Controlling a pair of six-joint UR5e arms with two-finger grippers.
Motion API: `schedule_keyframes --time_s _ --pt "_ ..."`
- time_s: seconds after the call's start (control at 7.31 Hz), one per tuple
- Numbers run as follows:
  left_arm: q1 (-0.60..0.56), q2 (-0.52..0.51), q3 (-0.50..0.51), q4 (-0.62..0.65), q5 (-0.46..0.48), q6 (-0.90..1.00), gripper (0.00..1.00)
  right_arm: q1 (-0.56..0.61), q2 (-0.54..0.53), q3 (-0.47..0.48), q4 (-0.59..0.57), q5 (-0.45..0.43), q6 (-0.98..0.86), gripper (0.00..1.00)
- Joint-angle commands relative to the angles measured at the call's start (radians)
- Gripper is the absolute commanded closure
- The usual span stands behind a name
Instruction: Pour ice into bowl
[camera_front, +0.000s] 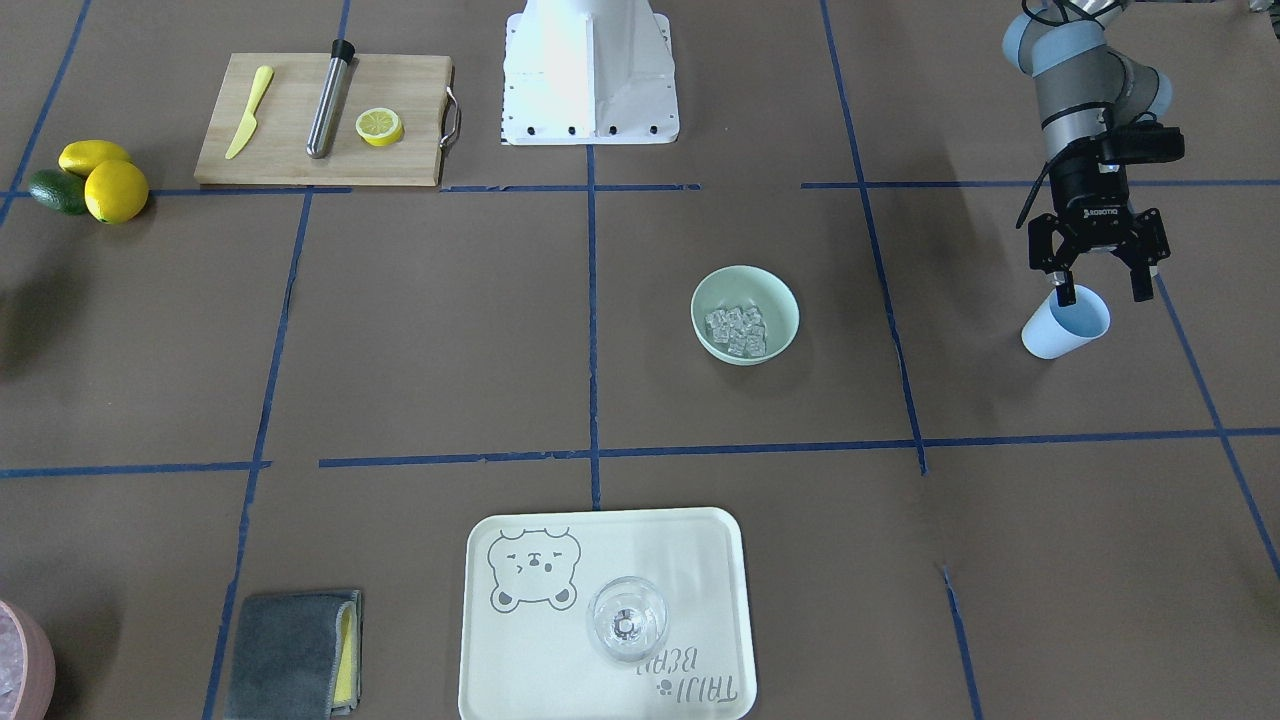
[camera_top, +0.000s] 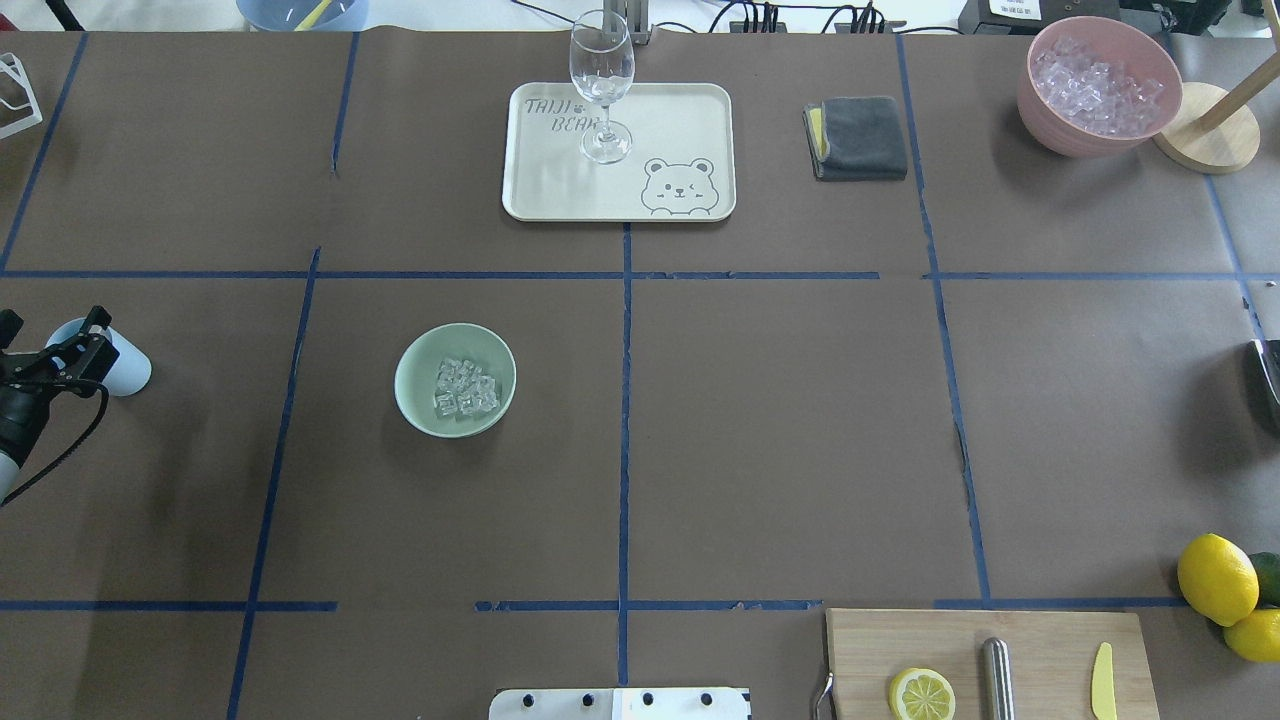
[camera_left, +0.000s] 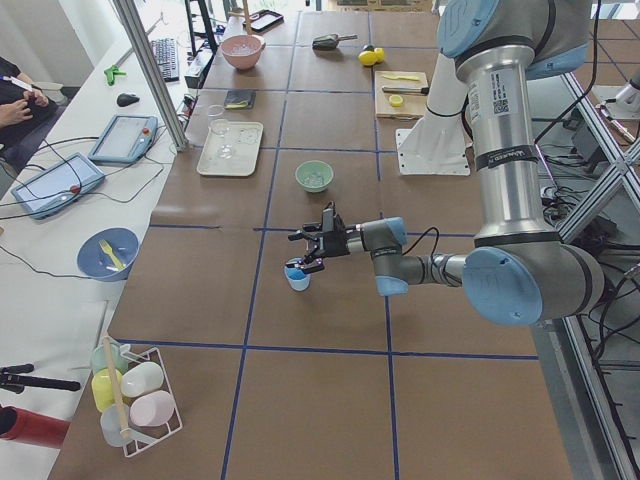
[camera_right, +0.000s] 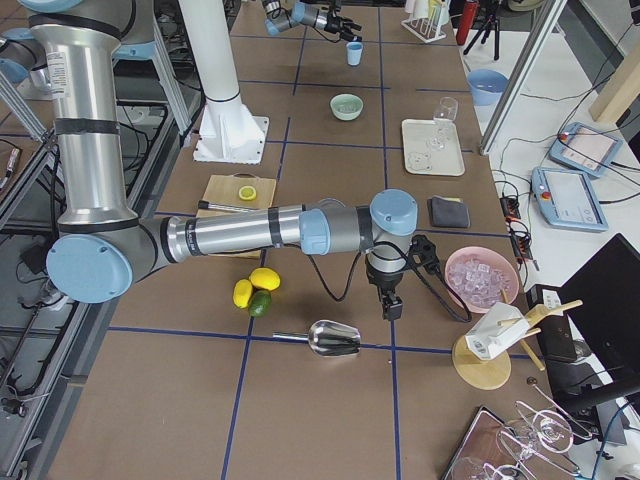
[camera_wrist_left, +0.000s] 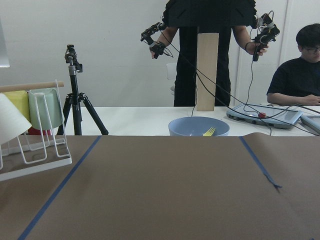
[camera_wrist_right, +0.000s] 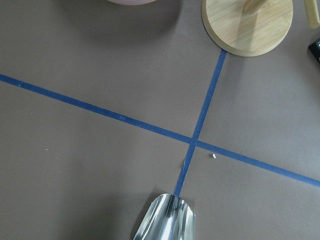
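The pale mint-green bowl (camera_front: 776, 291) (camera_top: 424, 359) sits near the table's middle. The ice (camera_front: 737, 330) (camera_top: 465, 388), a small heap of clear cubes, lies inside it. A light blue cup (camera_front: 1060, 330) (camera_top: 128, 367) stands upright on the table on the robot's left. My left gripper (camera_front: 1102, 295) (camera_top: 84, 343) hangs open just over the cup's rim, one fingertip over its mouth, gripping nothing. My right gripper (camera_right: 388, 306) points down over bare table close to the pink bowl; it is open.
A cream tray (camera_top: 690, 110) bears a clear wine glass (camera_top: 602, 85). A folded grey cloth (camera_top: 858, 137) and a pink bowl (camera_top: 1050, 120) of whitish ice are at the far right. A cutting board (camera_front: 400, 150), lemons (camera_front: 115, 190) and a metal scoop (camera_right: 332, 338) sit on the right arm's side.
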Motion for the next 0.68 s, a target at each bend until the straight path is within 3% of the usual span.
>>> schedule_keyframes --time_s 0.0,0.27,0.41,0.55 --pt "-0.191 0.002 -0.069 0.001 -0.263 0.267 0.00 0.000 0.009 0.007 0.030 0.002 0.012 0.00" --pt "-0.456 -0.001 -0.069 0.049 -0.617 0.606 0.00 -0.002 0.004 0.009 0.133 0.008 0.098 0.00" --pt "-0.613 -0.021 -0.075 0.159 -0.820 0.737 0.00 -0.006 0.000 0.006 0.205 0.011 0.103 0.00" --pt "-0.756 -0.064 -0.092 0.312 -0.956 0.790 0.00 -0.011 0.004 0.009 0.245 0.015 0.104 0.00"
